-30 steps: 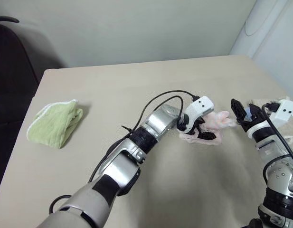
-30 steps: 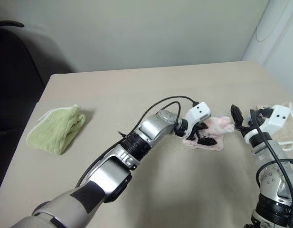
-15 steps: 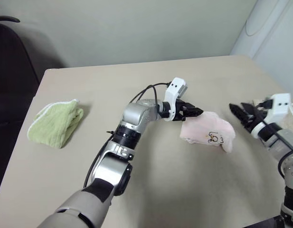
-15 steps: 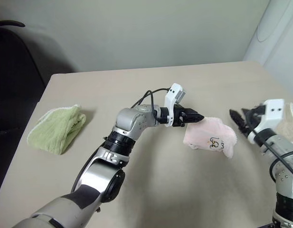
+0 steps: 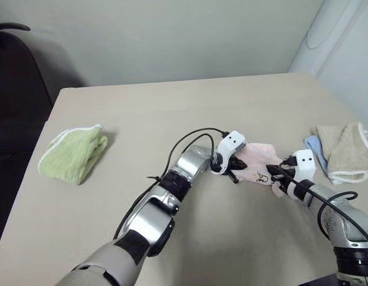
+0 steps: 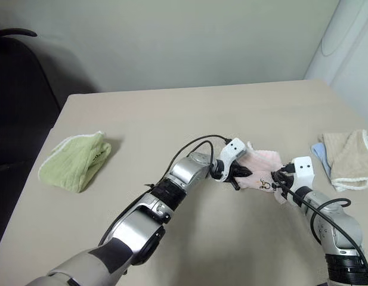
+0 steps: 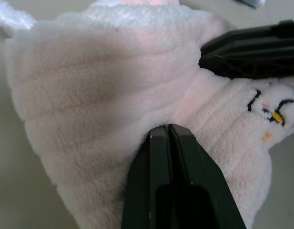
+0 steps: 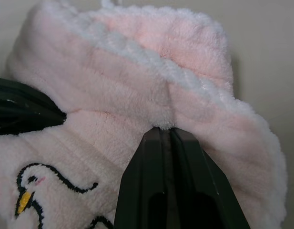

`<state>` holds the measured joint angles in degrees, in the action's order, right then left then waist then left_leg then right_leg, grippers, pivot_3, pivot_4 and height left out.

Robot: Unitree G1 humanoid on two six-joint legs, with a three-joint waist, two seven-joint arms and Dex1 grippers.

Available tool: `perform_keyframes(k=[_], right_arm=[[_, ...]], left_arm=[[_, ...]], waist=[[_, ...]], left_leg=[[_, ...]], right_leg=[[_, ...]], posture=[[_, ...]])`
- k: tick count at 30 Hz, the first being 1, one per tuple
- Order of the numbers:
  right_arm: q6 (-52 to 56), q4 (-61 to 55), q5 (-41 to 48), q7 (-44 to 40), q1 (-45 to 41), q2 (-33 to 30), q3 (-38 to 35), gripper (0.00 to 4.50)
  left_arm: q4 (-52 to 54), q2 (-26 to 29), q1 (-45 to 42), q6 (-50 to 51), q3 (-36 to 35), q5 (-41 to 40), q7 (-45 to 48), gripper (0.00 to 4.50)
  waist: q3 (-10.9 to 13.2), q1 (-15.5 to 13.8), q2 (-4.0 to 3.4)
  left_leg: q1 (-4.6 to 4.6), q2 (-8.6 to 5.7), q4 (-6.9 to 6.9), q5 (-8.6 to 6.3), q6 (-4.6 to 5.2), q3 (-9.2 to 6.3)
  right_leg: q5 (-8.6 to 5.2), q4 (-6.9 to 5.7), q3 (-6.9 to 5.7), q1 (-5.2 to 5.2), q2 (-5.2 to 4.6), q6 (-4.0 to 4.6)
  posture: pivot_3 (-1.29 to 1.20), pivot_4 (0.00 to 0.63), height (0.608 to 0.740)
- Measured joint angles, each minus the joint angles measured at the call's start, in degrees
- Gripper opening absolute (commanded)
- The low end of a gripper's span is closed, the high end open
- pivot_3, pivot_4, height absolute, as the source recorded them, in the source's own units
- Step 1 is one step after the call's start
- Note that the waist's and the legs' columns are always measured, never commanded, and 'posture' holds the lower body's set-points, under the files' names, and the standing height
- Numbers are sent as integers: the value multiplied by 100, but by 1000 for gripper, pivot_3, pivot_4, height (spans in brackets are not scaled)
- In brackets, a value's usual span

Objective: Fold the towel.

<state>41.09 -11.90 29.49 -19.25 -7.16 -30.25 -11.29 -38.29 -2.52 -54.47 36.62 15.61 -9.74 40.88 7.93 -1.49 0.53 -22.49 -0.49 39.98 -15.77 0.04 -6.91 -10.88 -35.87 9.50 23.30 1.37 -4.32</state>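
The towel (image 5: pixel 259 159) is pale pink with white edging and a small dark bird print. It lies bunched on the table (image 5: pixel 172 113), right of centre. My left gripper (image 5: pixel 235 174) is at its near left side, shut, with its tips pinching a fold of the pink pile (image 7: pixel 89 95). My right gripper (image 5: pixel 277 174) comes in from the right, shut on a pucker of the towel (image 8: pixel 137 81) just below the white edging. The two grippers sit close together, with the bird print between them.
A light green towel (image 5: pixel 73 154) lies bunched near the table's left edge. A beige towel with white trim (image 5: pixel 348 149) lies over a blue cloth (image 5: pixel 315 146) at the right edge. A dark chair (image 5: pixel 11 89) stands beyond the left side.
Both grippers have gone from open to shut and come down. The towel already lay on the table before and is still there. The right gripper has closed in onto it.
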Motion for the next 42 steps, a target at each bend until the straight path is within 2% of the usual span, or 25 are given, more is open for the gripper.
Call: perform_keyframes(k=[3, 6, 10, 15, 16, 17, 25, 29, 30, 33, 40, 42], right_arm=[[-63, -184, 87, -126, 48, 5, -225, 358], [-71, -533, 347, -266, 42, -17, -494, 327], [-56, -733, 571, -341, -55, -51, -715, 327], [-49, -762, 715, -340, -486, -151, -859, 327], [-51, -761, 719, -340, -515, -150, -860, 327], [-51, -757, 722, -340, -522, -149, -859, 327], [-52, -743, 723, -304, -473, -68, -859, 327], [-52, -795, 728, -230, -423, -1, -862, 327], [-52, -830, 728, -211, -390, 0, -870, 327], [-52, -907, 738, -151, -311, 39, -900, 327], [-57, -911, 742, -55, -326, 88, -1007, 327], [-64, -902, 740, -39, -386, 96, -1007, 327]], left_arm=[[338, 80, 88, 364, -738, -530, 1, 211], [838, 271, 72, 830, -1477, -1123, -25, 788], [1116, 533, 62, 1277, -1928, -1481, -120, 2203], [639, 821, -8, 1742, -1677, -1436, 28, 4163], [543, 803, -21, 1756, -1596, -1379, 67, 4446], [411, 761, -56, 1760, -1494, -1344, 127, 4481], [-766, 7, -562, 1472, -1064, -1062, 393, 4481], [-1125, -188, -753, 1256, -1042, -947, 406, 4481], [-1182, -217, -778, 1203, -1030, -885, 407, 4314], [-1338, -349, -838, 967, -852, -599, 370, 3539], [-1558, -410, -864, 845, -1058, -473, 157, 908], [-1558, -423, -863, 845, -1117, -475, 115, 290]], waist=[[6, 6, -9], [7, 8, -12], [7, 5, -12], [7, -28, -12], [7, -42, -12], [7, -60, -12], [7, -73, -12], [8, -71, -13], [8, -73, -12], [8, -78, -13], [8, -79, -12], [8, -79, -12]], left_leg=[[0, -3, 1, 3, -4, 3], [0, -1, 0, 8, -14, 6], [1, -1, 4, 14, -23, 7], [0, 0, 4, 15, -24, 4], [-1, -1, 4, 15, -24, 4], [-2, -1, 4, 15, -24, 3], [-12, -6, 1, 11, -24, 7], [-15, -8, 0, 9, -19, 7], [-15, -10, 0, 5, -13, 6], [-15, -31, 2, 0, -3, 4], [-18, -54, 2, 2, 6, 3], [-18, -55, 2, 3, 6, 3]], right_leg=[[23, -1, 1, 3, 3, 33], [22, -1, 0, 2, 19, 38], [16, -1, 1, 2, 19, 40], [12, -1, 0, 5, 4, 43], [10, -1, -1, 5, 4, 43], [8, -1, -2, 6, 2, 40], [1, -1, 1, 15, -5, -23], [-7, -1, 2, 17, -7, -38], [-8, -1, 3, 15, -9, -41], [-16, -1, 2, 11, -28, -51], [-17, -2, 2, 9, -47, -53], [-17, -2, 2, 9, -47, -53]], posture=[[0, 150, 735], [0, 150, 735], [0, 150, 735], [0, 150, 735], [0, 150, 735], [0, 150, 735], [0, 150, 735], [0, 150, 735], [0, 150, 735], [0, 150, 735], [0, 150, 735], [0, 150, 735]])
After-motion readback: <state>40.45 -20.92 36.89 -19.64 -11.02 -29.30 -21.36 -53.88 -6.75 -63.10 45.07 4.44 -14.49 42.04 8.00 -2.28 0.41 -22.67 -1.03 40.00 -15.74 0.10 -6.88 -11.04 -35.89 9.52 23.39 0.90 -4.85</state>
